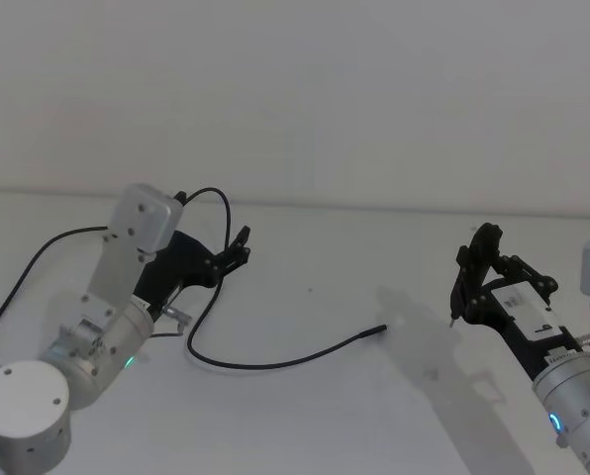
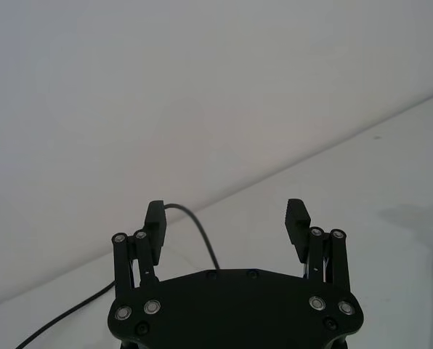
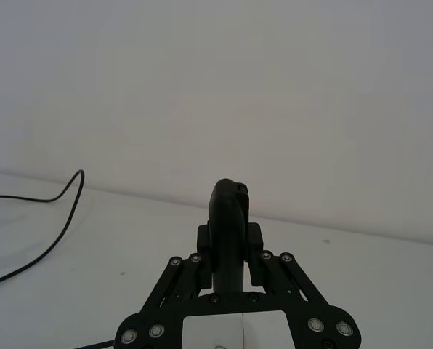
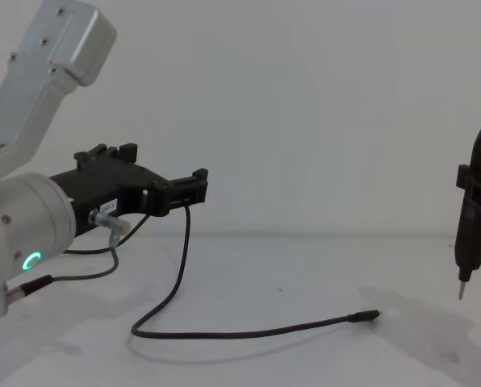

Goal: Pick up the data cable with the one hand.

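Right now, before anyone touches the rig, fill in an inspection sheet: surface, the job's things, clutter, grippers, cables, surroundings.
Surface: plain white table, shadows on it.
Job's things: long thin black data cable curves across the table, its slim plug end lying flat; its other stretch rises to the left gripper.
Clutter: nothing seen.
Grippers: black two-jaw left gripper open, raised, cable arching past one finger; right gripper shut on a slim black tool with a thin metal tip, pointing down, off the table.
Cables: thin dark wire with a silver elbow connector at the left wrist.
Surroundings: bare white wall.
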Robot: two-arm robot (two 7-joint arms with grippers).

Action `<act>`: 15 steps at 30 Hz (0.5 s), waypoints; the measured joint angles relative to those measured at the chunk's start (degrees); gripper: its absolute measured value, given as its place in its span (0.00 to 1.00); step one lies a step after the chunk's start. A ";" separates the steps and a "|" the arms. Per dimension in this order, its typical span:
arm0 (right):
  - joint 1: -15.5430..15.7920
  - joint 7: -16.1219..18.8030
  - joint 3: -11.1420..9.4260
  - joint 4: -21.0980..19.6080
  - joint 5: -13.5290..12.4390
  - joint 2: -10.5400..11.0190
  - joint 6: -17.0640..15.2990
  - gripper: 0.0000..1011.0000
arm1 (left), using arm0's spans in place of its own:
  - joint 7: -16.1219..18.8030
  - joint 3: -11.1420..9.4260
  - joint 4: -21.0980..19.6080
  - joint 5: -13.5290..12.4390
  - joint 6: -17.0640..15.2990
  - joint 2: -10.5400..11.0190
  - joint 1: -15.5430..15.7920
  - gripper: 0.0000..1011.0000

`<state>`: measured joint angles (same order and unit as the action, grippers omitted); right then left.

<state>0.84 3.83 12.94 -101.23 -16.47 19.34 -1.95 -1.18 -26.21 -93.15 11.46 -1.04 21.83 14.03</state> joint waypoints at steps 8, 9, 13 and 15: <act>0.00 0.00 0.00 0.00 0.00 0.00 0.00 0.27 | -3.53 -1.22 0.01 0.38 -2.11 -0.10 1.98 0.99; 0.00 0.00 0.00 0.00 0.00 0.00 0.00 0.27 | -3.90 -1.34 -0.04 0.46 -2.36 -0.08 2.18 0.99; 0.00 0.00 0.00 0.00 0.00 0.00 0.00 0.27 | -6.25 -2.04 -0.41 0.90 -3.83 0.08 3.30 0.99; 0.00 0.00 0.00 0.00 0.00 0.00 0.00 0.27 | -7.68 -2.50 -0.70 1.16 -4.72 0.29 4.07 0.99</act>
<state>0.84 3.83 12.94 -101.23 -16.47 19.33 -1.95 -8.86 -28.71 -93.84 12.62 -5.75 22.12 18.10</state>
